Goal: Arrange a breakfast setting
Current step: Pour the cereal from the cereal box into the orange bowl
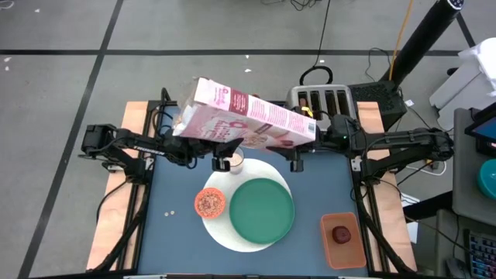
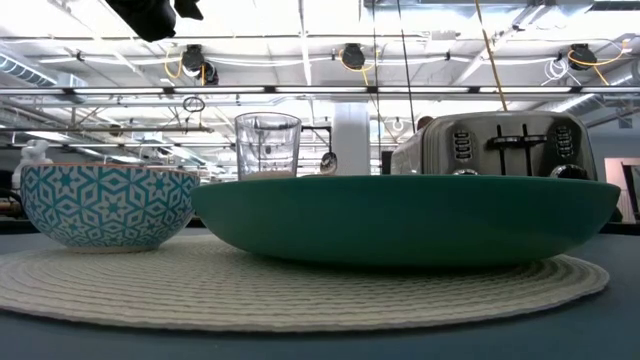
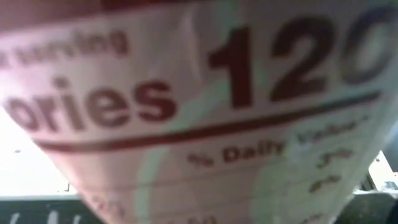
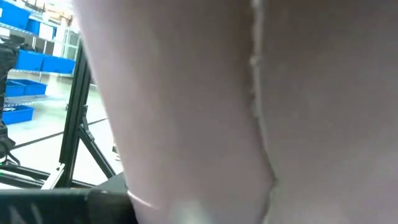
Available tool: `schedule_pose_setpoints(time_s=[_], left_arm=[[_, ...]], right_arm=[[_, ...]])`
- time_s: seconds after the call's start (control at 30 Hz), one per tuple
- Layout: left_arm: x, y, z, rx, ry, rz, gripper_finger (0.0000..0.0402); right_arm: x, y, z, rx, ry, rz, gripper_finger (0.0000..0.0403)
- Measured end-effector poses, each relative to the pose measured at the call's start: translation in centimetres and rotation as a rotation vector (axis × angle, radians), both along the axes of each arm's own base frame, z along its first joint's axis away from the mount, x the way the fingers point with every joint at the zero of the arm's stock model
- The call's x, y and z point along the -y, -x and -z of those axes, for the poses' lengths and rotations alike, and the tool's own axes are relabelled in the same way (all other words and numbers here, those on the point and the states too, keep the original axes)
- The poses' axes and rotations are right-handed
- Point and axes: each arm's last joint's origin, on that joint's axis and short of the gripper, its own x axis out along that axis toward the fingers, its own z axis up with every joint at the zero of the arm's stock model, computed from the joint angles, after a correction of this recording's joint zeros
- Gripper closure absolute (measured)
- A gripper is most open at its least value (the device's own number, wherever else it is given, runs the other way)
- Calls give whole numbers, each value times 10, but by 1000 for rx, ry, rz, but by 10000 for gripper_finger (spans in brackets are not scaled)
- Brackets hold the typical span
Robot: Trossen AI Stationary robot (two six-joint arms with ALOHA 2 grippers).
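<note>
The left gripper [image 1: 203, 147] and right gripper [image 1: 310, 143] meet the pink cereal box [image 1: 244, 116] from opposite ends and carry it, tipped on its side, in the air above the back of the table; the box hides both sets of fingers, so how tightly each closes cannot be told. Below it stands the glass [image 2: 267, 145], behind the small bowl [image 1: 209, 203] and green plate [image 1: 262, 210] on the round white mat [image 2: 300, 290].

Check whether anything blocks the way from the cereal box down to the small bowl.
Nothing visible does. The pink cereal box is held high between both arms, its open end toward the left arm. The small bowl, already holding cereal, sits on the white mat beside the green plate, with open air above it.
</note>
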Motion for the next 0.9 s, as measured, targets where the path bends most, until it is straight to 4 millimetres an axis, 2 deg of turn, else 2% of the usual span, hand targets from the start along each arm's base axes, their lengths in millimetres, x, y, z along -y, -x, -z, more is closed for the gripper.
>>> schedule_pose_setpoints(time_s=[0.6,0.7,0.9], left_arm=[[0,0,0,0,-2,-6,211],[0,0,0,0,4,-11,211],[0,1,-1,4,9,-12,211]], right_arm=[[0,0,-1,14,6,-3,176],[0,0,-1,16,13,-1,156],[0,-1,2,-1,18,1,85]])
